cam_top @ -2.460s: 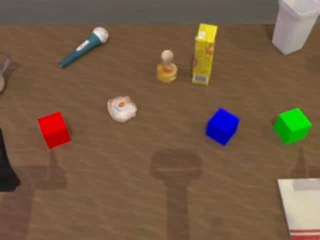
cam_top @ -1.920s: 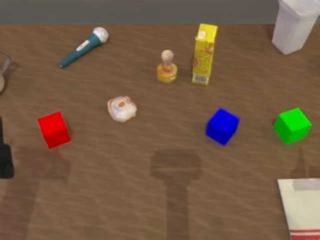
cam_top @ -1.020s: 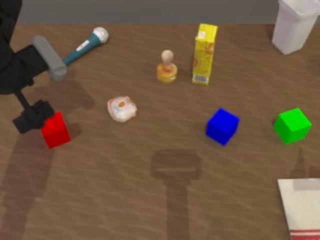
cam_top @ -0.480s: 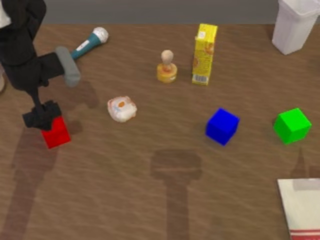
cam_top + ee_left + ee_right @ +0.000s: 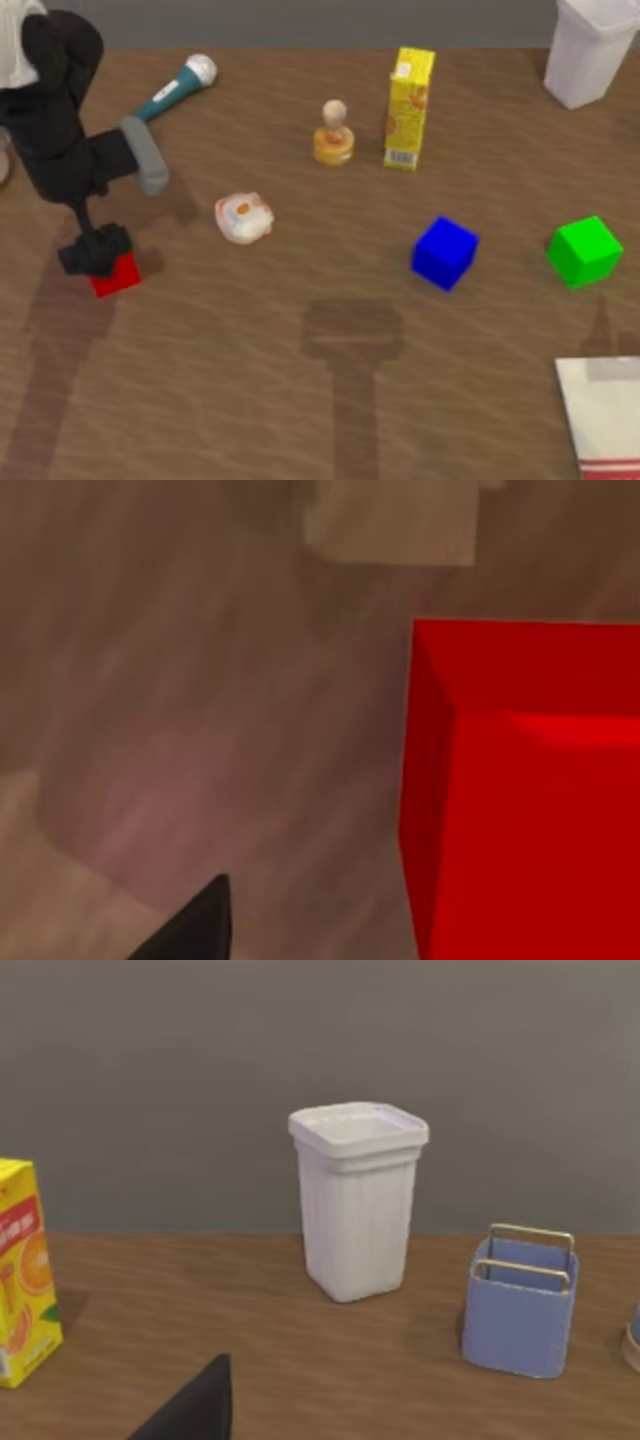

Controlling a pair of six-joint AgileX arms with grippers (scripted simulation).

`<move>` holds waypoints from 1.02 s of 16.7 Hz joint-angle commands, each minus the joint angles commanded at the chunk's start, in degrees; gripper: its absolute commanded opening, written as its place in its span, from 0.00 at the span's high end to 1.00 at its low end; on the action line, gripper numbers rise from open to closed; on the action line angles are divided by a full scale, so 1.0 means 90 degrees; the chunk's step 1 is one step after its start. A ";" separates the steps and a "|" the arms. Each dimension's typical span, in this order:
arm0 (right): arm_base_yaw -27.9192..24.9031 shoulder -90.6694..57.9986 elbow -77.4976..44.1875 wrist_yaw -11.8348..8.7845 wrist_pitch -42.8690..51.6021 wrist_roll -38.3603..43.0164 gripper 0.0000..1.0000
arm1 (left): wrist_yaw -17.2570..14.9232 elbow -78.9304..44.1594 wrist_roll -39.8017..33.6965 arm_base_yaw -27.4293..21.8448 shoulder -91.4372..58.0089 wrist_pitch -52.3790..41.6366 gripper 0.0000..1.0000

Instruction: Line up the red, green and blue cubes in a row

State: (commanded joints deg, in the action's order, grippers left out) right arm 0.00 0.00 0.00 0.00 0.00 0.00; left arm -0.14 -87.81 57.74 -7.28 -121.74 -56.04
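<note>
While the left arm was off at the table's left edge a couple of seconds back, it is now reaching in over the left side, and the left gripper (image 5: 95,250) has been sliding from beside the red cube (image 5: 118,275) to right on top of it. From above, the black gripper is now covering the cube's far-left part, leaving only its near-right corner showing. The cube itself is sitting just where it was before, on the left of the table (image 5: 300,400).

In the left wrist view the red cube (image 5: 525,790) is filling one whole side, very close, with a single dark fingertip (image 5: 195,925) poking in well apart from it. Whether the fingers are spread or pinched around the cube, I cannot tell, and contact is not showing either.

The arm is coming in from the far-left corner, its dark bulk hanging over the table edge, a grey link angling out toward the centre, the gripper pointing straight down.

The blue cube (image 5: 445,252) is resting right of centre, the green cube (image 5: 584,250) near the right edge, both unmoved and well apart from the red one.

The right arm is parked out of the top view; its wrist view is showing one dark fingertip (image 5: 190,1410) over the table.
</note>
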 joint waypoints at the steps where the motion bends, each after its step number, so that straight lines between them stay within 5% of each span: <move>1: 0.0000 0.0000 0.0000 0.0000 0.0000 0.0000 0.00 | -0.0001 0.0152 -0.0001 0.0001 -0.0121 0.0304 0.00; 9: 0.0000 0.0000 0.0000 0.0000 0.0000 0.0000 0.00 | -0.0005 0.0655 0.0008 -0.0001 -0.0531 0.1183 0.00; 17: 0.0000 0.0000 0.0000 0.0000 0.0000 0.0000 0.00 | -0.0005 0.0655 0.0008 -0.0001 -0.0531 0.1183 0.60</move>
State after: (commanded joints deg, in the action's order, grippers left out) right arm 0.00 0.00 0.00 0.00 0.00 0.00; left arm -0.18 -81.92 57.82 -7.29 -126.52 -45.40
